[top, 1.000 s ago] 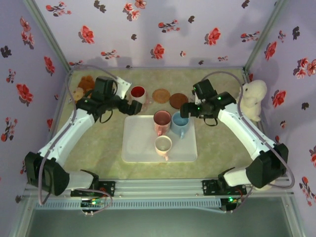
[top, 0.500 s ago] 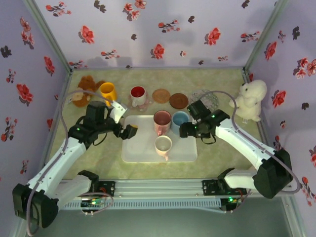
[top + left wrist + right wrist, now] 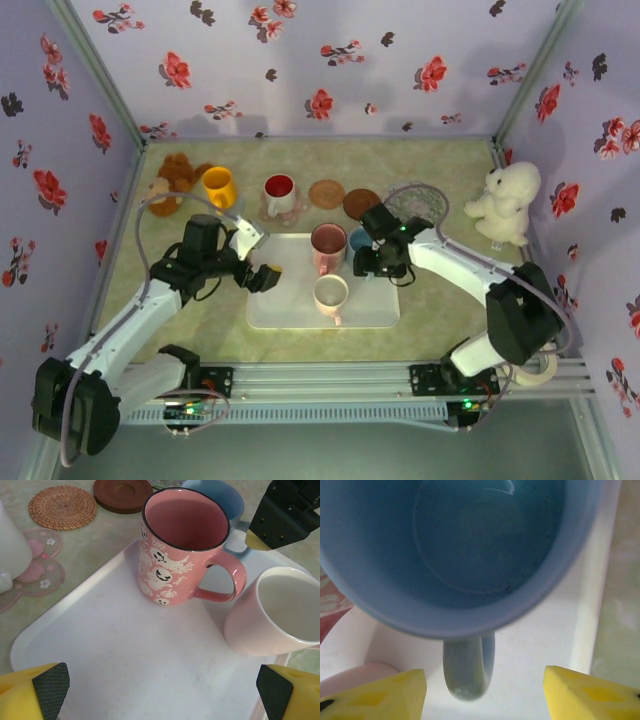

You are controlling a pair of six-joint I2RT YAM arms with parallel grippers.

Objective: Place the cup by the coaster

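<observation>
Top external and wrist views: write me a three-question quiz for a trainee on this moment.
1. True or false: the blue mug stands on the white tray.
2. Which part of the blue mug lies between the jaws of the right gripper? A the handle; B the far rim; C the base.
3. Are the jaws of the left gripper open or shut?

Key: 1 true; 2 A; 3 open.
</observation>
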